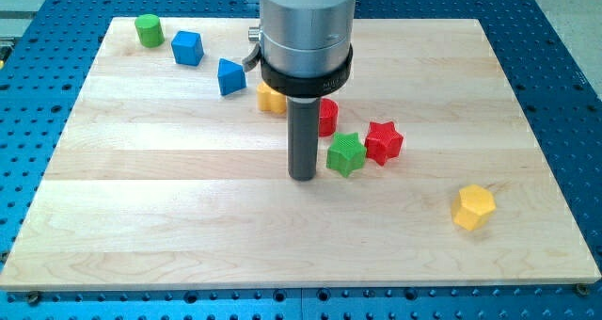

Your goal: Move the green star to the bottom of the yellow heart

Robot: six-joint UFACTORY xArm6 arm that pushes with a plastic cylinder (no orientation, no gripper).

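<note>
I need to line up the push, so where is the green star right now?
The green star sits near the board's middle, just to the view's right of my tip and touching the red star on its upper right.

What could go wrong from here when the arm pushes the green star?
My tip stands just at the view's left of the green star, and the red star touches its other side, so a rightward push may drag both. The arm hides most of the yellow heart, so judging the goal is hard.
</note>
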